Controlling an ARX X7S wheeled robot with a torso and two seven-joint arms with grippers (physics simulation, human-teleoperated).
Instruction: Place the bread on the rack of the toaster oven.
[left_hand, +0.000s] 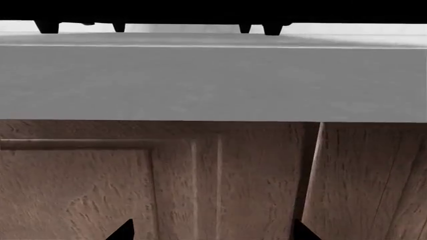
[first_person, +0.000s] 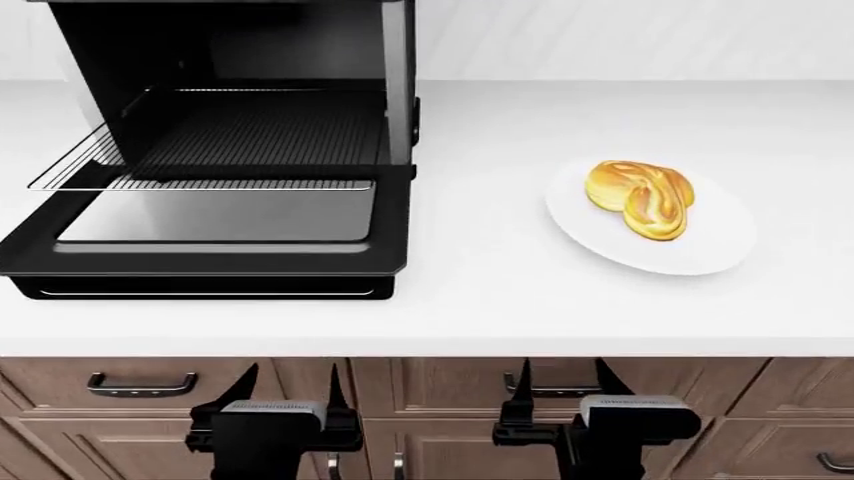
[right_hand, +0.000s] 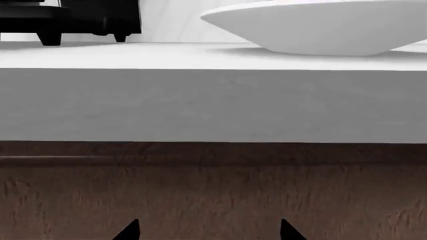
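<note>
Both pincers stand low in front of the cabinet fronts, below the worktop edge, fingertips pointing up and spread wide with nothing between them. The left pincer (first_person: 287, 385) sits under the toaster oven (first_person: 240, 130); the right pincer (first_person: 567, 380) sits under the gap between oven and plate (first_person: 694, 255).

Each wrist view shows only the two dark fingertips (left_hand: 123, 231) at the frame edge, set well apart, facing the wooden cabinet door (left_hand: 220, 180) and the grey front edge of the worktop (left_hand: 213, 80). The left wrist view catches the oven's small black feet on the worktop. The right wrist view shows its own fingertips (right_hand: 130, 231), the plate's underside and rim in profile, and the oven's feet off to one side; the roll is hidden there.

Only the head view shows the bread (first_person: 642, 198), lying on the white plate, well apart from the oven. There the oven door (first_person: 214, 235) hangs open flat, and the rack (first_person: 200, 150) is drawn partly out over it, bare.
</note>
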